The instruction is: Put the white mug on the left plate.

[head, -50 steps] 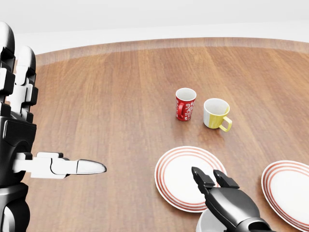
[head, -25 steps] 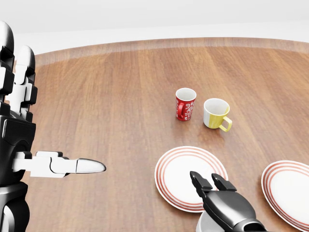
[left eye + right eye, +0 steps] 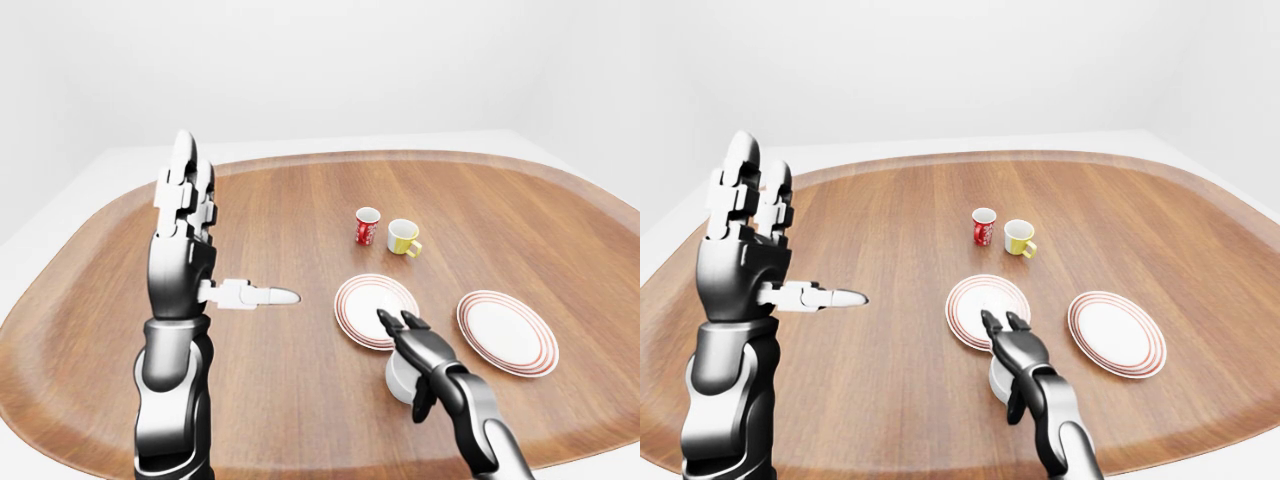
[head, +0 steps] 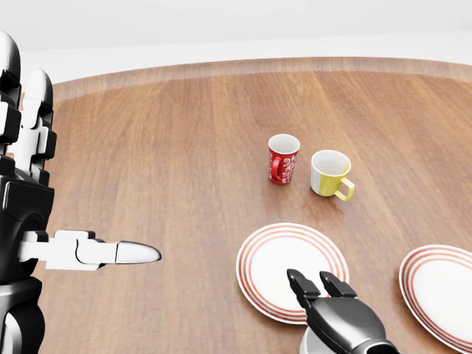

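The white mug (image 3: 396,377) stands on the wooden table (image 3: 280,200) just below the left plate (image 3: 362,296), a white plate with red rings. My right hand (image 3: 404,345) lies over the top of the mug, fingers stretched toward the plate's lower edge and thumb hanging down the mug's right side; the fingers are not closed round it. In the head view only the mug's rim (image 4: 308,344) shows under the dark hand. My left hand (image 3: 205,250) is raised upright at the left, open and holding nothing, thumb pointing right.
A red patterned mug (image 3: 367,226) and a yellow mug (image 3: 402,237) stand side by side above the left plate. A second ringed plate (image 3: 507,332) lies to the right. The table runs on below the white mug.
My right hand has slid a little toward the bottom of the head view. The left hand, mugs and plates are unchanged.
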{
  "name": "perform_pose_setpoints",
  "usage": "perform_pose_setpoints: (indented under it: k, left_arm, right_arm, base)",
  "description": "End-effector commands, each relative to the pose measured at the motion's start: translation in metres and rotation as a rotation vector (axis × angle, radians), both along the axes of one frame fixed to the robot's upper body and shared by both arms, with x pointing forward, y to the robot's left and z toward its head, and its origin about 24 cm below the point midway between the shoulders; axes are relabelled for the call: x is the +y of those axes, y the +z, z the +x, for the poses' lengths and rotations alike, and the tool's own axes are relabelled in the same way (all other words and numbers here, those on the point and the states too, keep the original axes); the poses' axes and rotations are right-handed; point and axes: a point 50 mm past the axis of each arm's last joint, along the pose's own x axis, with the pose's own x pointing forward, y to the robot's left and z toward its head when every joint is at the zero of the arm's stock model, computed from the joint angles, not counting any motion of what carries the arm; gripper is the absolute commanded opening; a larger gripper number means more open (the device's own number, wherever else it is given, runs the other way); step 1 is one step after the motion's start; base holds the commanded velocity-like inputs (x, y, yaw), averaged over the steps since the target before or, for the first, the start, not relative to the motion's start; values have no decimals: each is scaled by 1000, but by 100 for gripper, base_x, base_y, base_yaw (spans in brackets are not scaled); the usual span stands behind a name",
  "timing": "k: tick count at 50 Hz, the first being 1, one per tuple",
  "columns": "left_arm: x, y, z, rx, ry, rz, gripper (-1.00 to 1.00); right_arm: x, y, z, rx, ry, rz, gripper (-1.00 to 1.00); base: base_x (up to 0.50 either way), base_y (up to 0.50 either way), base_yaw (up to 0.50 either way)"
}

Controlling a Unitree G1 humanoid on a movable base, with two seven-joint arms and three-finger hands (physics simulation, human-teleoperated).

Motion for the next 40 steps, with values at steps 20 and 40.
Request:
perform_pose_setpoints:
  k: [20, 40]
  left_arm:
    - [0, -1, 0, 6, 3, 0, 100]
    - [0, -2, 1, 12, 5, -1, 100]
  right_arm:
    - [0, -6, -4, 7, 30, -4, -100]
    - [10, 56, -13, -73, 86, 126, -100]
  base:
    - [0, 0, 0]
    - [0, 0, 0]
